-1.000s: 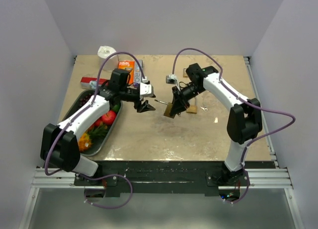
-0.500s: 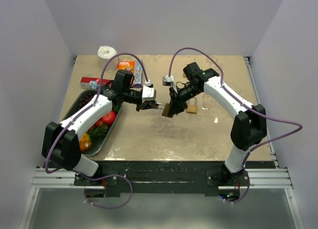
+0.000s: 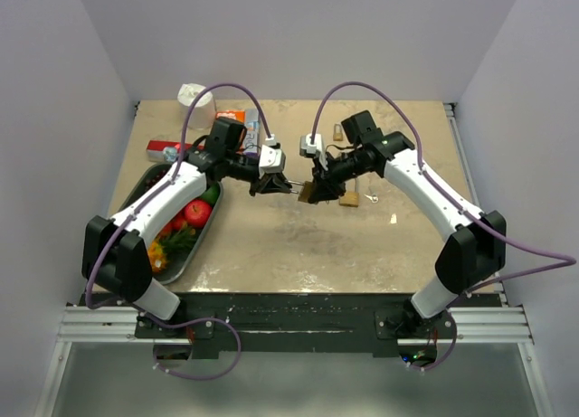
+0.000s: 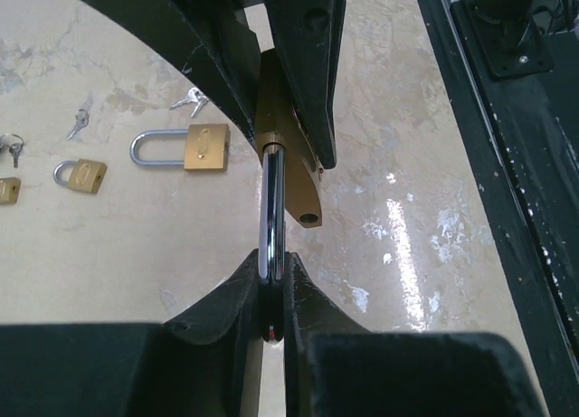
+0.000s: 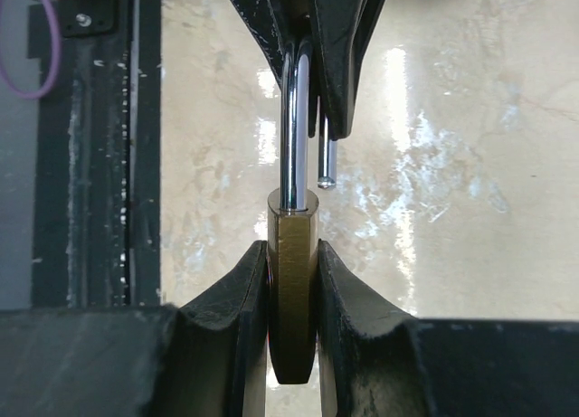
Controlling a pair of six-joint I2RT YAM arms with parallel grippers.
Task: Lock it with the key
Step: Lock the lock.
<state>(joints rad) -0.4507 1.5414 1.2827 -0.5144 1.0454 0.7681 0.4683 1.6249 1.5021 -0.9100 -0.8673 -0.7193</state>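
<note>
Tabletop (image 3: 271, 245) below — right fingers (image 5: 226, 331) clamp padlock (image 5: 294, 281) body.

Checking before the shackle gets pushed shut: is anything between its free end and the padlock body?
Nothing visible does. The shackle, pinched by the left tool, has its free end in open air, clear of the padlock body, which is clamped in the right tool.
</note>
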